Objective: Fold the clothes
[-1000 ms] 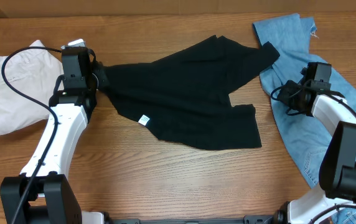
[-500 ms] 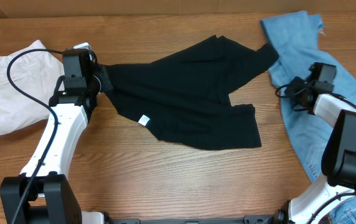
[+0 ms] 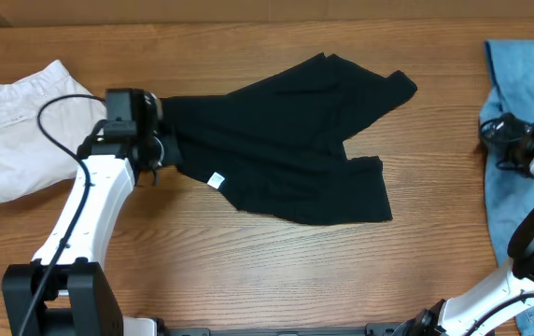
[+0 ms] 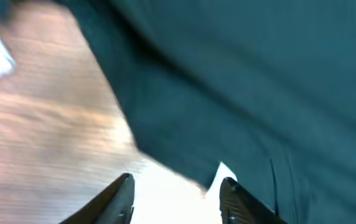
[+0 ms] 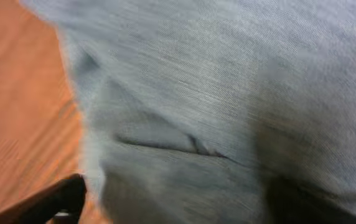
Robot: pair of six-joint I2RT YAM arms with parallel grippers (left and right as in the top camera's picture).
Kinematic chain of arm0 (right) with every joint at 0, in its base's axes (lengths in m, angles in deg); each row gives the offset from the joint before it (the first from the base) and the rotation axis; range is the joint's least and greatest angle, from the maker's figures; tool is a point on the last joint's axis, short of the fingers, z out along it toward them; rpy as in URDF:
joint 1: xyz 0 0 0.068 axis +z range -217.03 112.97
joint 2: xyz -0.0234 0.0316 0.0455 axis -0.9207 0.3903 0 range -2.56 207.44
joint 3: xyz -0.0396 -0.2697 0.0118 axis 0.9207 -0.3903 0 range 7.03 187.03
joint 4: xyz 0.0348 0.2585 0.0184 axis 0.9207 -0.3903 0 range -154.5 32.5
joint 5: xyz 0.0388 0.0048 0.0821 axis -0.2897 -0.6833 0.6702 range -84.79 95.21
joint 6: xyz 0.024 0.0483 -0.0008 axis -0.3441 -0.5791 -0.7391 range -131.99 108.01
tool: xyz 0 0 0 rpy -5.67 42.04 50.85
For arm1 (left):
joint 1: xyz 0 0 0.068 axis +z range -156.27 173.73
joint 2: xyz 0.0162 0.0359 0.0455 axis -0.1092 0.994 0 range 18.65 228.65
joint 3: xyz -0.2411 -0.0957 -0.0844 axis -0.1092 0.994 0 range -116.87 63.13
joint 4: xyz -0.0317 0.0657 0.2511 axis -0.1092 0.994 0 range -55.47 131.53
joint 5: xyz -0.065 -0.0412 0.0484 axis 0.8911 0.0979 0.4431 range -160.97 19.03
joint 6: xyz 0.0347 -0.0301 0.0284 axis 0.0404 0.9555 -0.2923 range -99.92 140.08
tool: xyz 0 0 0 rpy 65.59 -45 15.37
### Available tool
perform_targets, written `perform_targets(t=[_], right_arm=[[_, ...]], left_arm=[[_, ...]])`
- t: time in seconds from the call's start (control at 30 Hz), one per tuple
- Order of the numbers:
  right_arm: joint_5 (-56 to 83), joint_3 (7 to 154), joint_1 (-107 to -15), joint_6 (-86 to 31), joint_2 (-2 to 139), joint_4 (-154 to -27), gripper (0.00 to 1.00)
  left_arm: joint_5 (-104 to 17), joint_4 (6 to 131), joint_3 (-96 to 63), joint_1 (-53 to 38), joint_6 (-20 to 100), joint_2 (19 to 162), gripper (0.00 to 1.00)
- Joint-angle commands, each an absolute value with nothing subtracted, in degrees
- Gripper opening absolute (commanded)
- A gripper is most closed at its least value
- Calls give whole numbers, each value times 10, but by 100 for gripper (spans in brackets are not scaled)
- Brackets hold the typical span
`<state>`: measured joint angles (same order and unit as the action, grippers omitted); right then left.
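A black garment lies spread out in the middle of the table, a small white tag at its lower left. My left gripper is at its left edge. In the left wrist view the left gripper stands open, the black cloth ending just past the fingertips. A blue denim garment lies at the far right edge. My right gripper is over its left border. In the blurred right wrist view it is open wide, with denim lying between the jaws.
A white garment lies folded at the far left, close behind the left arm. Bare wooden table runs along the front and between the black garment and the denim.
The right arm has pulled the denim rightward, off the black garment's corner, and its jaws have opened. The left gripper shifted slightly right and let go of the black cloth's left edge.
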<state>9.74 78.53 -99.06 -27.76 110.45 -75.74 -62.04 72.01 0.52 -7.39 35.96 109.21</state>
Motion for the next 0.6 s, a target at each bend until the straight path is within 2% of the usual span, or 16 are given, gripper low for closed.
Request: perform_targets(t=[0.0,0.13,0.33,0.57], right_arm=[[144,845,-960,-265,1055,-779,100],[146,882,-916,-265,997,-839,100],[150,890,-850,-266,922,-936,100],[149,890,-805,-265,901,-1030,100]], left_arm=[[-588,748,-3,-114,353,1090,52],[-589,772,-3,-180,359,1090,65],[-590,782,3,-267,437,1093,66],[-578,780,29,-299,575,1130,74]])
